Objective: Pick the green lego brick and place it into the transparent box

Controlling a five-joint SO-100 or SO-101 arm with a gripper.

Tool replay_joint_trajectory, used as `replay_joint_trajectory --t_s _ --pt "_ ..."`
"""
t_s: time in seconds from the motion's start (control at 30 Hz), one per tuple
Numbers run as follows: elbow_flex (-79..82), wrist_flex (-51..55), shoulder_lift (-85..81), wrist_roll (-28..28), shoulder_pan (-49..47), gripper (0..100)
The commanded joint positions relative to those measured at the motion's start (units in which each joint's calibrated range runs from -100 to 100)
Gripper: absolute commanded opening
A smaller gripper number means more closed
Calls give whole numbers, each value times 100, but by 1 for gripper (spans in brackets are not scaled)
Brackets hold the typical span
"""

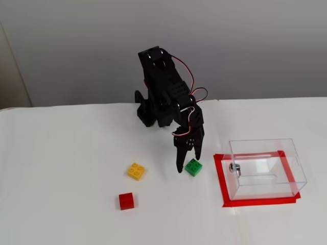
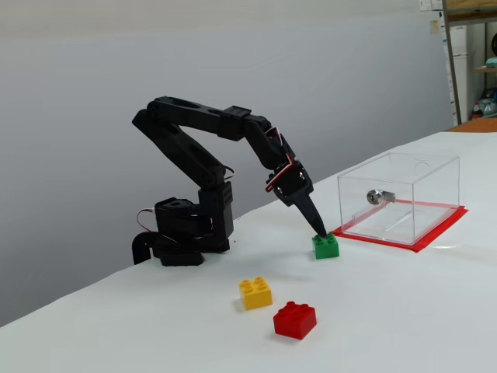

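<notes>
Tool (image 1: 185, 167) tips down at green lego brick (image 1: 193, 167), opening unclear; transparent box (image 1: 265, 168) beside

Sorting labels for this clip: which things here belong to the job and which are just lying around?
Part of the job:
green lego brick
transparent box
pincer

Lying about:
yellow brick
red brick
red tape outline under the box

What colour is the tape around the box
Red. The tape frames the box, clearest in a fixed view from above.
</notes>
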Motion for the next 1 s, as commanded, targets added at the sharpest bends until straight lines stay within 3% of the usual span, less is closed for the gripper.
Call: replay_joint_trajectory --t_s 0.0,0.97 --pt "-214 -11 11 -14 -121 36" --pt "-241 -594 1216 -14 -469 36"
